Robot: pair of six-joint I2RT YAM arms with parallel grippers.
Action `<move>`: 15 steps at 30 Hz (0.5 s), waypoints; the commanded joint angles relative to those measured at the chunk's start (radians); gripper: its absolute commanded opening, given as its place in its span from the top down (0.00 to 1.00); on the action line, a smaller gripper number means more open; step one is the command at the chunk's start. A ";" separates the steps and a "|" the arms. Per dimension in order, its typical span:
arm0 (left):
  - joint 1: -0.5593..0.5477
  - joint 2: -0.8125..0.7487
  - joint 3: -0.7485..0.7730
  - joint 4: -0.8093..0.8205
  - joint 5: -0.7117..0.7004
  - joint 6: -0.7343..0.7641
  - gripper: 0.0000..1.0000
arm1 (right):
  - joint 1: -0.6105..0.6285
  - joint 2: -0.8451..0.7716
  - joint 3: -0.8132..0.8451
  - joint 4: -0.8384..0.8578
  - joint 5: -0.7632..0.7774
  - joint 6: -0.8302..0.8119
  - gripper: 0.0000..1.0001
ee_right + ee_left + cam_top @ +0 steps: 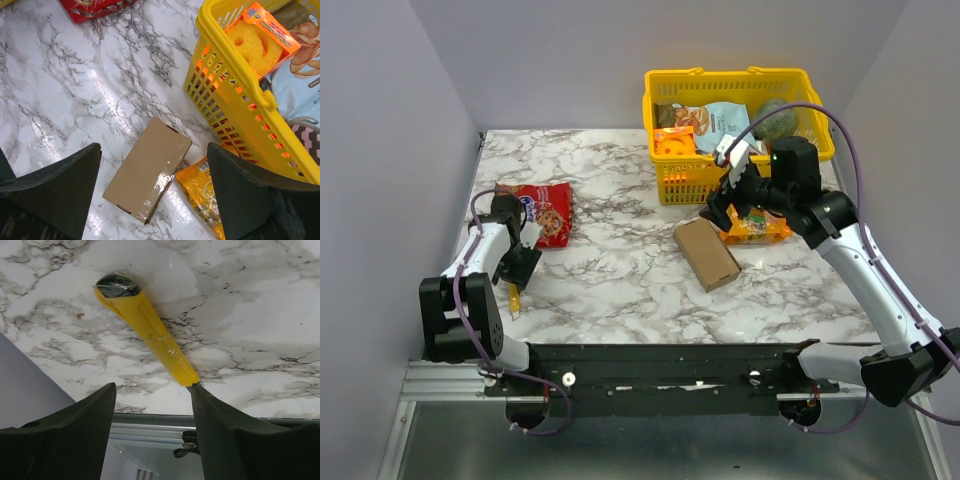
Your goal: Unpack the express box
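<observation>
The express box point(706, 253) lies flat and shut on the marble, a brown cardboard mailer with clear tape along one edge point(149, 169). My right gripper point(728, 205) hangs above its far end, open point(154, 146), touching nothing. A slim yellow cutter-like tool point(145, 322) with a dark end lies near the table's front left edge point(513, 298). My left gripper point(516, 272) is low over it and open point(152, 385), nothing between the fingers; one fingertip point(196, 390) stands right at the tool's near tip.
A yellow plastic basket point(740, 130) with snacks and an orange sponge pack point(260, 37) stands at the back right. An orange snack bag point(200, 192) lies between basket and box. A red snack bag point(542, 212) lies at the left. The table's front edge point(150, 415) is just below my left fingers.
</observation>
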 commanded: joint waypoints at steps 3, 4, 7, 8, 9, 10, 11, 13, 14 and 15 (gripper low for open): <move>0.005 0.004 -0.113 0.134 0.024 0.029 0.32 | 0.032 0.058 0.087 -0.028 0.051 -0.032 0.07; 0.005 0.001 -0.124 0.149 0.020 0.030 0.32 | 0.041 0.073 0.105 -0.034 0.057 -0.036 0.07; 0.005 -0.014 -0.173 0.209 -0.002 0.049 0.34 | 0.066 0.116 0.154 -0.080 0.081 -0.050 0.07; 0.005 -0.015 -0.184 0.230 -0.005 0.050 0.36 | 0.069 0.129 0.168 -0.109 0.089 -0.052 0.07; 0.005 -0.011 -0.204 0.239 -0.003 0.050 0.38 | 0.072 0.141 0.183 -0.126 0.091 -0.050 0.07; 0.005 -0.008 -0.212 0.249 -0.002 0.046 0.38 | 0.080 0.156 0.203 -0.141 0.089 -0.055 0.07; 0.005 -0.002 -0.221 0.270 0.003 0.041 0.42 | 0.084 0.182 0.237 -0.172 0.089 -0.056 0.07; 0.005 0.015 -0.244 0.293 0.021 0.029 0.46 | 0.099 0.213 0.274 -0.188 0.106 -0.068 0.09; 0.007 0.023 -0.249 0.311 0.030 0.026 0.51 | 0.104 0.240 0.289 -0.194 0.109 -0.073 0.09; 0.005 0.040 -0.258 0.319 0.038 0.018 0.54 | 0.106 0.254 0.327 -0.198 0.109 -0.079 0.09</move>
